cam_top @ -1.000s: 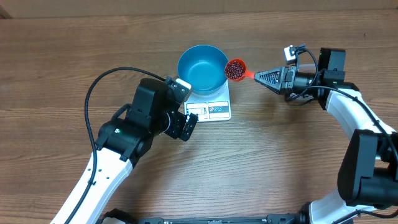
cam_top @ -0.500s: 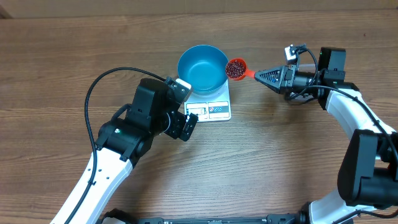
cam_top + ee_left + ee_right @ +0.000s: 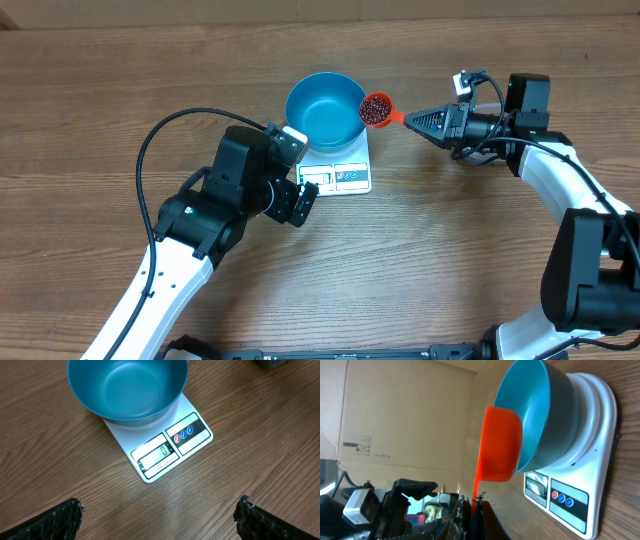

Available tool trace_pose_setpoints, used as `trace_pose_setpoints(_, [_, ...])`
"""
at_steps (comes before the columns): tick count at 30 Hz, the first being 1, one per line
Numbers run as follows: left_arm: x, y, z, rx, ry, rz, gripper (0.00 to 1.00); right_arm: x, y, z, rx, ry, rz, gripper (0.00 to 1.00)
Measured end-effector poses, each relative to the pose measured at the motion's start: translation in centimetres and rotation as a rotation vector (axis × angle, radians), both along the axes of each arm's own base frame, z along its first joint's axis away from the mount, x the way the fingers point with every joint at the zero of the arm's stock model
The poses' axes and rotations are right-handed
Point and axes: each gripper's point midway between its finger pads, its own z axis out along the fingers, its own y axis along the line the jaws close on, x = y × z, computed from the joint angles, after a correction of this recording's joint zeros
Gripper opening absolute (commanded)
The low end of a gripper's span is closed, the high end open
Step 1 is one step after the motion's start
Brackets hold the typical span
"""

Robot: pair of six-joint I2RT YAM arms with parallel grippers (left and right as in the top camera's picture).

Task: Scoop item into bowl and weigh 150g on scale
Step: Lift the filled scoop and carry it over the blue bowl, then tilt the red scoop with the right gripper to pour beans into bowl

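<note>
The table (image 3: pixel 450 250) is brown wood with long, streaky grain. On it sits the scale (image 3: pixel 345 175), a flat white rectangle with rounded corners. Along its near edge are a small display (image 3: pixel 162 452) reading 0 and a dark panel with three round buttons (image 3: pixel 184 435), one red and two blue. The bowl (image 3: pixel 325 110) stands on the scale's far part. It is round and deep, of smooth blue plastic with a soft sheen, and it is empty, with its rim overhanging the platform. The beans (image 3: pixel 376 110) are small, dark red-brown and glossy. They lie in a loose heap in the round cup of an orange plastic scoop (image 3: pixel 397 118), which is held level just beside the bowl's right rim. Whether cup and rim touch cannot be told. The right gripper (image 3: pixel 410 121) is black and tapers to a point, and its jaws are pinched tight on the scoop's thin handle. The left gripper (image 3: pixel 159 510) hangs over the table on the near side of the scale, with its rough black fingers (image 3: pixel 60 520) spread as wide as they go and nothing between them.
</note>
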Motion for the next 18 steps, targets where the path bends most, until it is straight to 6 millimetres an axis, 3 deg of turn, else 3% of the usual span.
trace_pose_setpoints(6, [0.0,0.0,0.0,0.000,0.000,0.000,1.00,0.1,0.9,0.0,-0.013,-0.021,0.013,0.04])
trace_pose_setpoints(11, [0.0,0.0,0.0,0.000,0.000,0.000,0.99,0.1,3.3,-0.1,-0.049,-0.066,0.043,0.04])
trace_pose_setpoints(18, [0.0,0.0,0.0,0.000,0.000,0.000,1.00,1.6,4.8,-0.7,-0.148,-0.145,-0.010,0.04])
